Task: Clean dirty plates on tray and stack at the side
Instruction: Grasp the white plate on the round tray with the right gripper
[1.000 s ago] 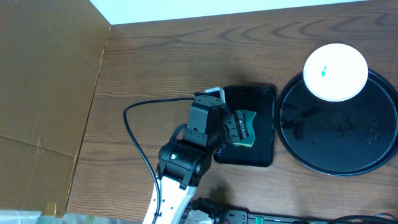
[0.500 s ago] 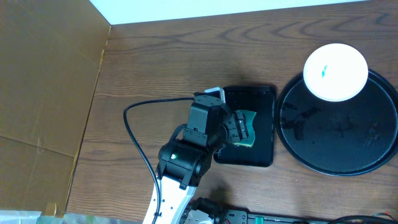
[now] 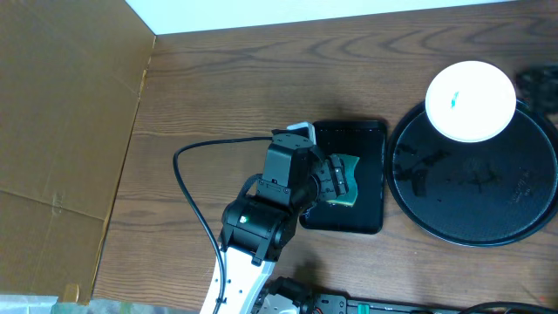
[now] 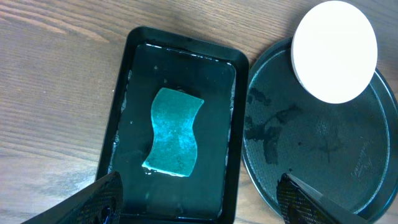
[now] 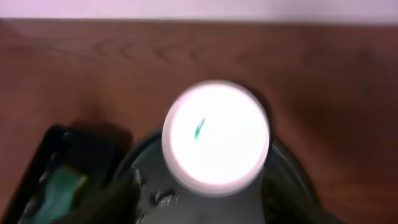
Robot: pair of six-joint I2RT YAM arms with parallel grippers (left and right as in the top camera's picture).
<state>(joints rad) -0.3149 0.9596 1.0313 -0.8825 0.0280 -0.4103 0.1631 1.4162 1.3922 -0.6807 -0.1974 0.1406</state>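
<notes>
Two fingers of the left gripper (image 4: 199, 182) stand wide apart with nothing between them, hanging released above the near end of the small rectangular tray (image 4: 231, 149). In this tray, in a little water, lies a teal sponge (image 4: 174, 134) with wavy sides, and nothing touches it. Just to the right of it on the wooden table (image 3: 218, 87) is the large round black tray (image 3: 475, 187), wet and spotted on its floor. Only one of the plates (image 3: 470, 100) shows. It sits at the far rim of the round tray, partly over the rim and out toward the table. It is round, glossy and very white, with a small teal-green smear (image 5: 198, 129) left of its middle. Whether more plates lie under it I cannot tell. Beyond it, at the far right edge of the overhead view, is a dark blurred form that I take for the right gripper (image 3: 538, 88). Whether its jaws are apart or closed I cannot tell. I judge the task to be near its beginning: the smear is not wiped and no stack stands beside the tray.
</notes>
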